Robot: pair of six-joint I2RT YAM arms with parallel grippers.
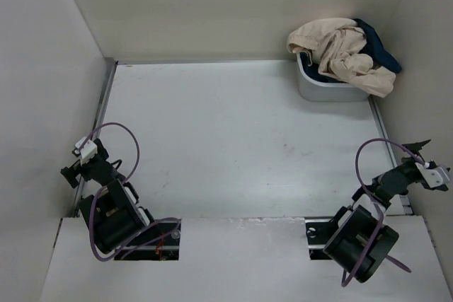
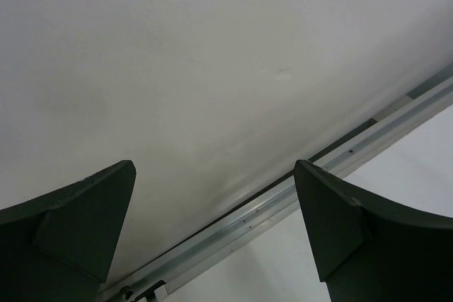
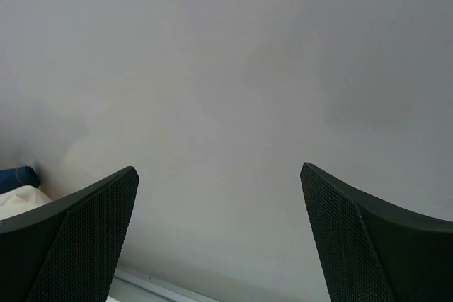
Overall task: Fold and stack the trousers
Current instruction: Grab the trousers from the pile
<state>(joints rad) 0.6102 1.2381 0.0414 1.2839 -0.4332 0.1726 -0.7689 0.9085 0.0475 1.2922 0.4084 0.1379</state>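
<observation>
The beige trousers (image 1: 340, 51) lie crumpled in a heap in a grey bin (image 1: 322, 91) at the far right corner of the table (image 1: 233, 139), spilling over its rim, with dark blue trousers (image 1: 376, 46) bunched just behind them against the right wall (image 3: 248, 68). The left claw (image 2: 214, 175) is spread wide with nothing between its fingers, near the left edge of the table and facing the left wall (image 2: 212, 47) above a metal rail (image 2: 283, 199). The right claw (image 3: 219, 171) is likewise spread and holds nothing, near the right edge and well apart from the bin, with a sliver of both trousers at the edge of its wrist view
</observation>
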